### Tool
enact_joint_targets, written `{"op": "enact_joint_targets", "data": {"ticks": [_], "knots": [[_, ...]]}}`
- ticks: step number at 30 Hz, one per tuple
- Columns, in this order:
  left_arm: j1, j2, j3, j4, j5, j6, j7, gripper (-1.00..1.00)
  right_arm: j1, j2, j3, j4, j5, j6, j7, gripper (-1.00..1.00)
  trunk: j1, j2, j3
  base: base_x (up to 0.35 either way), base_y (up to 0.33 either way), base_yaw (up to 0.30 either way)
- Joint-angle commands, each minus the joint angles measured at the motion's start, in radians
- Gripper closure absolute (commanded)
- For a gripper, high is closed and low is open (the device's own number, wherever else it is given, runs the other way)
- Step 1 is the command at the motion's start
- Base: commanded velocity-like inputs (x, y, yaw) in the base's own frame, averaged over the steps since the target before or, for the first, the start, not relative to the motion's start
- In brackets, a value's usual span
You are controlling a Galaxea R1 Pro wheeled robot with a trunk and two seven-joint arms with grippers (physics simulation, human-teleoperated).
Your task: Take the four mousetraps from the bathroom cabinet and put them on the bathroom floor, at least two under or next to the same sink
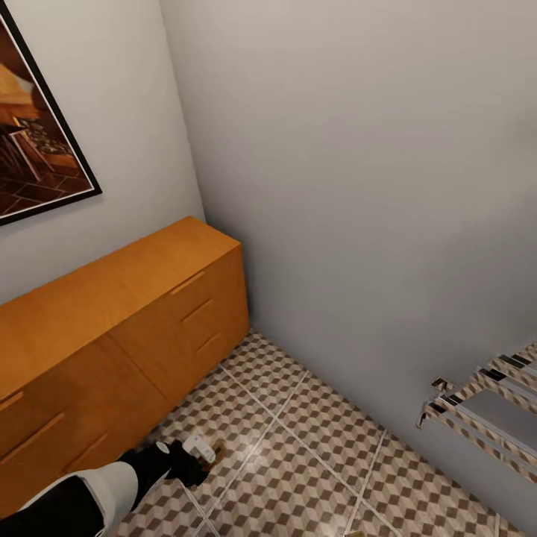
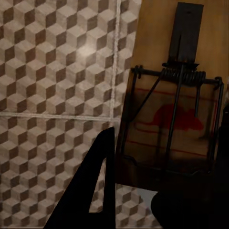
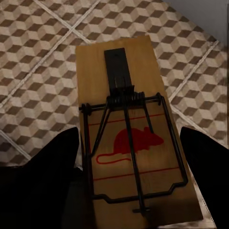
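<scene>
two mousetraps are in hand at this moment, one per arm. head view: the cabinet [image 1: 112,313] stands along the left wall with its drawers shut, under a framed picture [image 1: 37,127]; the bathroom floor [image 1: 313,447] spreads out in front of it, and a chrome towel rack [image 1: 485,395] hangs on the right wall. the left hand [image 1: 195,452] is held low over the tiles close to the cabinet front, with a tan sliver of board at its tip. left wrist view: the left mousetrap [image 2: 171,129] sits between the dark fingers [image 2: 95,186], wire bar and red mouse print facing the camera, cube tiles beyond it; the fingers look closed onto its near end, though the contact itself is in shadow. right wrist view: the right mousetrap [image 3: 131,138] is pinched at its near end between the right hand's two dark fingers [image 3: 43,176], flat and roughly level above the floor, grout lines crossing beneath. judgement: placing step, with no sink in sight. to do it well, lower each mousetrap here until the board lies flat on the tile, then open the fingers and withdraw straight up so it does not flip or skid.
</scene>
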Motion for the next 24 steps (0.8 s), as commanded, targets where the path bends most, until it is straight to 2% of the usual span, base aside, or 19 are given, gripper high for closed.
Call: {"op": "enact_joint_targets", "data": {"ticks": [1,3,4,6,8,10,13,17,19,20,22,24], "knots": [[0.020,0.008,-0.003,0.003,0.011,-0.011,-0.002,1.00,0.000,-0.002,0.007,-0.017,-0.003,-0.001,-0.006,1.00,0.001,-0.002,-0.001,0.000,0.000,0.000],[0.040,0.016,-0.003,0.004,0.018,-0.018,-0.002,1.00,0.000,-0.005,0.007,-0.037,-0.003,0.000,-0.007,1.00,0.001,-0.002,-0.001,0.000,0.000,0.000],[0.063,0.033,-0.003,0.004,0.032,-0.032,-0.002,1.00,0.000,-0.007,0.007,-0.068,-0.002,0.002,-0.009,1.00,0.001,-0.002,-0.001,0.000,0.000,0.000],[0.079,0.045,-0.003,0.004,0.052,-0.048,-0.002,1.00,0.000,-0.009,0.007,-0.094,-0.002,0.006,-0.010,1.00,0.001,-0.002,-0.001,0.000,0.000,0.000],[0.098,0.064,-0.003,0.005,0.096,-0.080,-0.002,1.00,0.000,-0.017,0.007,-0.130,-0.002,0.035,-0.012,1.00,0.001,-0.002,-0.001,0.000,0.000,0.000],[0.122,0.086,-0.003,0.006,0.148,-0.177,-0.002,1.00,0.000,-0.028,0.006,-0.175,-0.003,0.101,-0.011,1.00,0.001,-0.002,-0.001,0.000,0.000,0.000],[0.180,0.110,-0.003,0.008,0.199,-0.410,0.006,1.00,0.000,-0.042,0.006,-0.270,-0.003,0.225,-0.009,1.00,0.001,-0.002,-0.001,0.000,0.000,0.000],[0.232,0.124,-0.002,0.008,0.221,-0.493,0.011,1.00,0.000,-0.051,0.005,-0.330,-0.003,0.279,-0.009,1.00,0.001,-0.002,-0.001,0.000,0.000,0.000],[0.259,0.132,-0.001,0.009,0.287,-0.555,0.034,1.00,0.000,-0.054,0.005,-0.351,-0.003,0.311,-0.010,1.00,0.001,-0.002,-0.001,0.000,0.000,0.000],[0.264,0.133,-0.001,0.009,0.302,-0.569,0.041,1.00,0.000,-0.054,0.005,-0.352,-0.003,0.315,-0.010,1.00,0.001,-0.002,-0.001,0.000,0.000,0.000],[0.282,0.133,-0.001,0.009,0.364,-0.619,0.069,1.00,-0.001,-0.055,0.005,-0.357,-0.003,0.327,-0.009,1.00,0.001,-0.002,-0.001,0.000,0.000,0.000],[0.293,0.131,-0.001,0.009,0.406,-0.640,0.093,1.00,-0.001,-0.056,0.005,-0.359,-0.003,0.331,-0.009,1.00,0.001,-0.002,-0.001,0.000,0.000,0.000]]}}
